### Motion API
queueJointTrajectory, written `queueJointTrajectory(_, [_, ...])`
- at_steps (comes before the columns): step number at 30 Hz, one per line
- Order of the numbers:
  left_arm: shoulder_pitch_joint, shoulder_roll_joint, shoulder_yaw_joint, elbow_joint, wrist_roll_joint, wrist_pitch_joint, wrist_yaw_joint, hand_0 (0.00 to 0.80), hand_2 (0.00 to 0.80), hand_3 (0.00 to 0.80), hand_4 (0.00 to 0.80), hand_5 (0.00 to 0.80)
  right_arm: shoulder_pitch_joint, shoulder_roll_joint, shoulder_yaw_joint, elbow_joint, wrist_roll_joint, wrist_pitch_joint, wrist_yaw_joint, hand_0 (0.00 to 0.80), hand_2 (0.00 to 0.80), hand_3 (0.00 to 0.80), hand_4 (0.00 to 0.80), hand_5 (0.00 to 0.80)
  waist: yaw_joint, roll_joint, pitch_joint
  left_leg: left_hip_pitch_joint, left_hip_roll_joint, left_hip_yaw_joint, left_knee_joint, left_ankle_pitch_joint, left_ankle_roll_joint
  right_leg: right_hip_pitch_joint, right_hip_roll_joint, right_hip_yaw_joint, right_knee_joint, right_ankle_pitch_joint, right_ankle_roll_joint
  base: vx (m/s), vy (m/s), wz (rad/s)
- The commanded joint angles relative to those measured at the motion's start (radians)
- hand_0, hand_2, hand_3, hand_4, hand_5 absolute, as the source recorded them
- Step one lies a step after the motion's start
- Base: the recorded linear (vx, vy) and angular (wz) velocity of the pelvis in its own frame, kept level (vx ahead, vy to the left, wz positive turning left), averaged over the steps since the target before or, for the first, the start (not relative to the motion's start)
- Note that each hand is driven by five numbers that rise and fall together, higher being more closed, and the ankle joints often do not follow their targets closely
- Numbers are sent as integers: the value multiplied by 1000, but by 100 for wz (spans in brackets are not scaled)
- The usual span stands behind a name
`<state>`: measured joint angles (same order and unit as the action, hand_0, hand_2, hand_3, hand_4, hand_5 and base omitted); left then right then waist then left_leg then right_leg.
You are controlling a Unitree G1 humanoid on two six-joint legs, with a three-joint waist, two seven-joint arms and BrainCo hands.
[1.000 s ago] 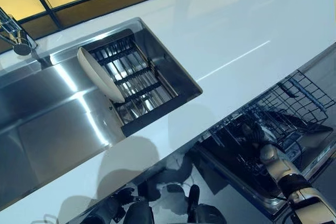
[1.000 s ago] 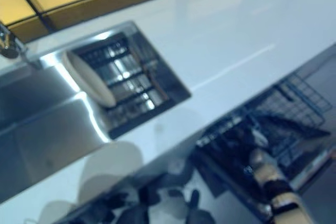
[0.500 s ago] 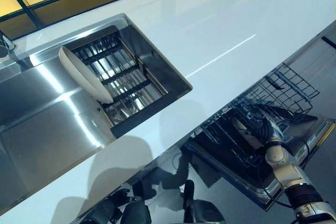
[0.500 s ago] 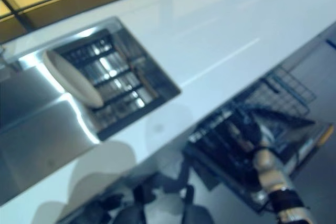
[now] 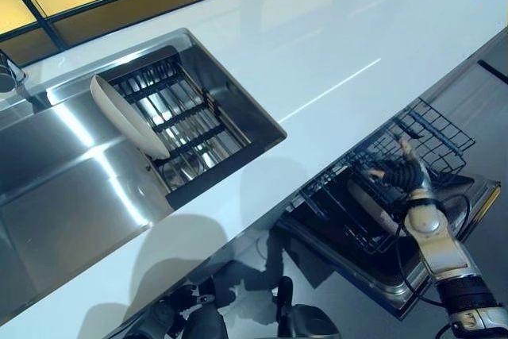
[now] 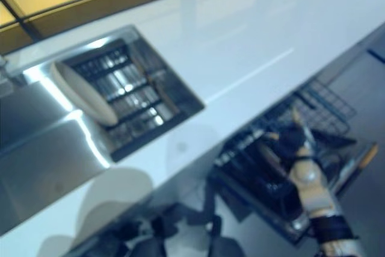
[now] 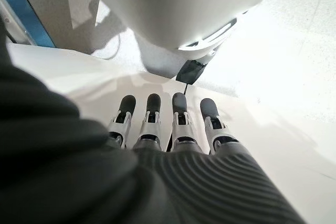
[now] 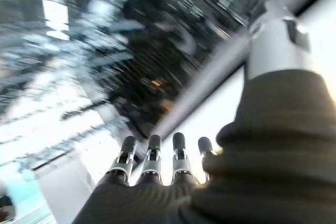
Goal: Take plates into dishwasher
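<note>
One oval cream plate (image 5: pixel 127 116) leans in the steel sink's (image 5: pixel 71 196) dark rack (image 5: pixel 184 128); the right hand (image 5: pixel 405 174), fingers spread, hovers above the black wire dishwasher basket (image 5: pixel 397 172) beneath the white counter's (image 5: pixel 317 45) edge, a plate (image 5: pixel 375 208) inside.

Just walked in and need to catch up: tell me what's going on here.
The robot is loading plates into a dishwasher. Its right hand, fingers spread open and holding nothing, is over the pulled-out dishwasher rack, where one plate already lies. Another plate stands on edge in the sink, against the drying rack. The left hand is idle, fingers straight, away from the counter.
</note>
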<state>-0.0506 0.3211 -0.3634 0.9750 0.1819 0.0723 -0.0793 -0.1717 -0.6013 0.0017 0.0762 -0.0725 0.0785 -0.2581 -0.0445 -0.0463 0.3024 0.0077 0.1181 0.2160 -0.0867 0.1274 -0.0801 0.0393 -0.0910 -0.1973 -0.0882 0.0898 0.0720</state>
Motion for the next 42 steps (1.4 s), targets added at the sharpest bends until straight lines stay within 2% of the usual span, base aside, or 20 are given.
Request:
queueJointTrajectory(1, [-51, -10, 33, 92, -19, -24, 38, 0, 0, 0, 0, 0, -45, -39, -53, -107, 80, -85, -38, 0, 0, 0, 0, 0, -6, -8, -85, 33, -3, -17, -1, -82, 16, 6, 11, -1, 57, -67, 19, 52, 59, 0])
queueJointTrajectory(6, [-30, -24, 55, 141, -27, -40, 47, 0, 0, 0, 0, 0, -81, -47, -95, -195, 207, -99, -13, 0, 0, 0, 0, 0, -9, -15, -123, 50, -7, 0, -1, -98, 20, 22, 5, 7, 44, -66, 21, 67, 78, -1])
queueJointTrajectory(12, [-16, -29, 52, 191, -49, -43, 59, 0, 0, 0, 0, 0, -162, -90, -120, -265, 275, -98, -7, 0, 0, 0, 0, 0, -14, -26, -167, 68, -18, 17, -1, -115, 28, 33, -5, 19, 38, -60, 29, 67, 95, -9])
queueJointTrajectory(18, [-13, -30, 41, 212, -76, -37, 71, 0, 0, 0, 0, 0, -317, -141, -96, -302, 356, -83, -4, 0, 0, 0, 0, 0, -1, -32, -201, 85, -34, 23, -1, -130, 35, 44, -23, 16, 32, -48, 42, 58, 99, -5])
queueJointTrajectory(23, [-14, -29, 37, 224, -102, -28, 72, 0, 0, 0, 0, 0, -443, -144, -32, -311, 435, -32, 23, 0, 0, 0, 0, 0, 17, -32, -229, 92, -51, 17, -1, -138, 42, 45, -36, 7, 41, -45, 47, 48, 95, 1])
queueJointTrajectory(29, [-21, -32, 28, 237, -126, -11, 69, 0, 0, 0, 0, 0, -575, -95, 80, -241, 465, 53, 40, 0, 0, 0, 0, 0, 56, -32, -250, 96, -73, -9, -1, -143, 54, 55, -50, -22, 57, -51, 47, 38, 78, 3])
queueJointTrajectory(35, [-22, -34, 25, 242, -137, -4, 71, 0, 0, 0, 0, 0, -633, -41, 130, -162, 481, 87, 24, 0, 0, 0, 0, 0, 81, -32, -255, 95, -84, -28, -1, -142, 59, 64, -57, -45, 62, -52, 48, 21, 35, 15])
queueJointTrajectory(40, [-26, -39, 16, 246, -158, 13, 77, 0, 0, 0, 0, 0, -680, 88, 208, -52, 562, 137, -26, 0, 0, 0, 0, 0, 122, -30, -258, 89, -99, -62, -1, -136, 71, 73, -71, -81, 82, -56, 49, 27, 51, 16])
queueJointTrajectory(42, [-26, -40, 15, 245, -166, 16, 80, 0, 0, 0, 0, 0, -684, 131, 227, -24, 571, 131, -50, 0, 0, 0, 0, 0, 133, -30, -257, 86, -104, -74, -1, -134, 74, 77, -75, -90, 86, -55, 50, 11, 37, 15])
